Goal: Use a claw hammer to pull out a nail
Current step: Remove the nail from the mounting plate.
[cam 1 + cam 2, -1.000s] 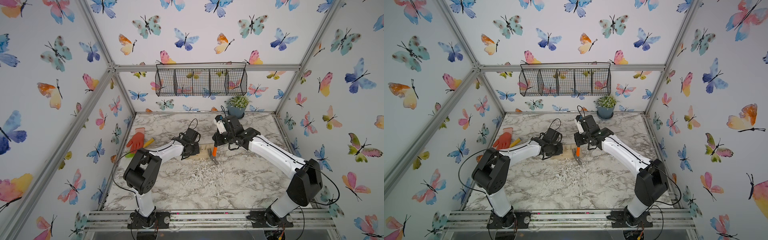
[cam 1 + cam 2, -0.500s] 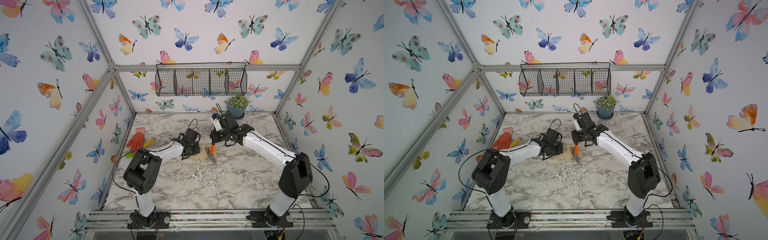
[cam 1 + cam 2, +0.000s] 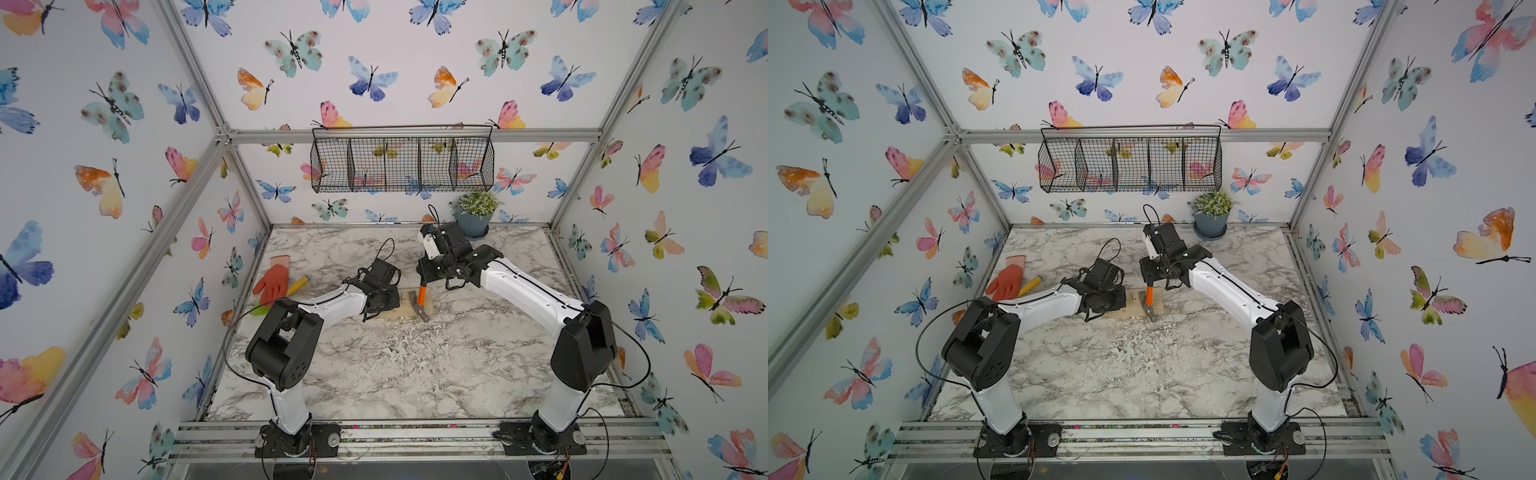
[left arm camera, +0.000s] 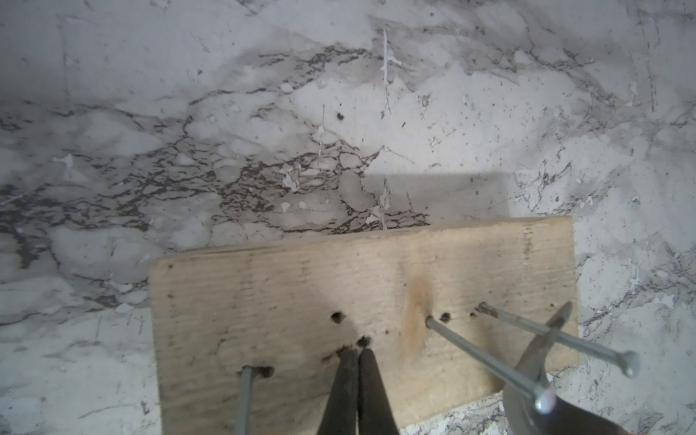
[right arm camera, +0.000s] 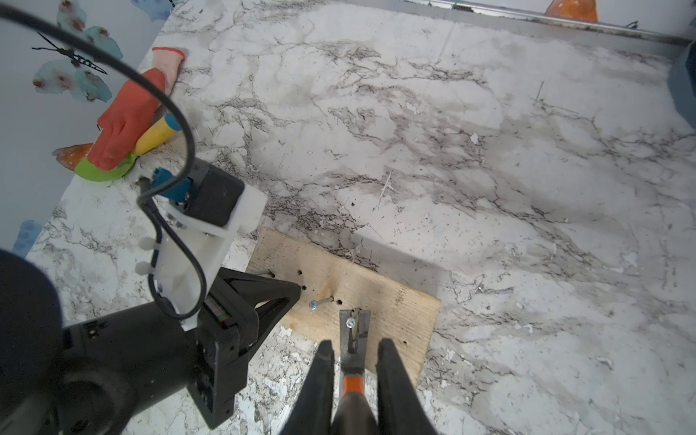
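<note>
The claw hammer (image 3: 420, 298) (image 3: 1149, 300) stands with its steel head on the right end of a wooden board (image 3: 400, 311) (image 5: 399, 301). My right gripper (image 5: 354, 344) (image 3: 424, 279) is shut on its black handle just above the orange neck. The claw (image 5: 353, 331) (image 4: 542, 354) is close beside a nail (image 5: 351, 322) (image 4: 587, 346) that is not in the slot. A second nail (image 5: 320, 302) (image 4: 486, 361) leans out of the board beside it. My left gripper (image 4: 356, 352) (image 5: 295, 289) is shut and empty, tips pressed on the board (image 4: 282, 286).
An orange glove (image 3: 272, 279) lies over a yellow-handled green tool (image 3: 298, 286) at the table's left edge. A potted plant (image 3: 473, 216) stands at the back and a wire basket (image 3: 401, 162) hangs on the wall. White chips litter the marble in front of the board.
My right arm has drawn its elbow and wrist leftward and slightly back with the hammer in its grip; the head stays on the board. The left arm has not moved.
</note>
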`<state>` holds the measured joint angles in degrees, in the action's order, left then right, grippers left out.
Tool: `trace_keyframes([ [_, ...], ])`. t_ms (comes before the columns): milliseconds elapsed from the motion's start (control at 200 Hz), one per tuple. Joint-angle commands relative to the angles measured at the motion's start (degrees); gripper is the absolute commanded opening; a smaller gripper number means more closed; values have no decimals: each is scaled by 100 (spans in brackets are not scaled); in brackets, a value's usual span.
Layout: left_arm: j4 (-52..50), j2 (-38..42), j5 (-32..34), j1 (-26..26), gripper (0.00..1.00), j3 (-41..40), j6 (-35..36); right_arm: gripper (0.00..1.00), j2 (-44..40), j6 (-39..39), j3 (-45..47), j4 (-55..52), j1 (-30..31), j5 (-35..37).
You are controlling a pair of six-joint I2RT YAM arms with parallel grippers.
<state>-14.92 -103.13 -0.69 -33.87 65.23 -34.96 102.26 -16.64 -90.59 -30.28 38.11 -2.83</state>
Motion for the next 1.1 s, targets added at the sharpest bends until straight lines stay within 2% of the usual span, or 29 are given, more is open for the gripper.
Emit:
trace_keyframes([
  [0,-363,-270,-72,-85,0,-271,-37,3,-25,-117,-286,489,-14,129],
  [330,-330,-326,-115,-124,0,-270,-59,3,-96,-135,89,1173,-13,359],
  [521,-338,-330,-148,-139,0,-257,-64,3,40,-137,44,1088,-14,312],
  [726,-305,-357,-178,-146,0,-287,-81,3,-768,4,1426,2619,41,639],
  [871,-337,-375,-171,-146,0,-274,-60,3,-1015,74,2181,3370,73,733],
  [1096,-372,-402,-142,-155,0,-277,-46,3,-1352,313,2602,4096,205,892],
])
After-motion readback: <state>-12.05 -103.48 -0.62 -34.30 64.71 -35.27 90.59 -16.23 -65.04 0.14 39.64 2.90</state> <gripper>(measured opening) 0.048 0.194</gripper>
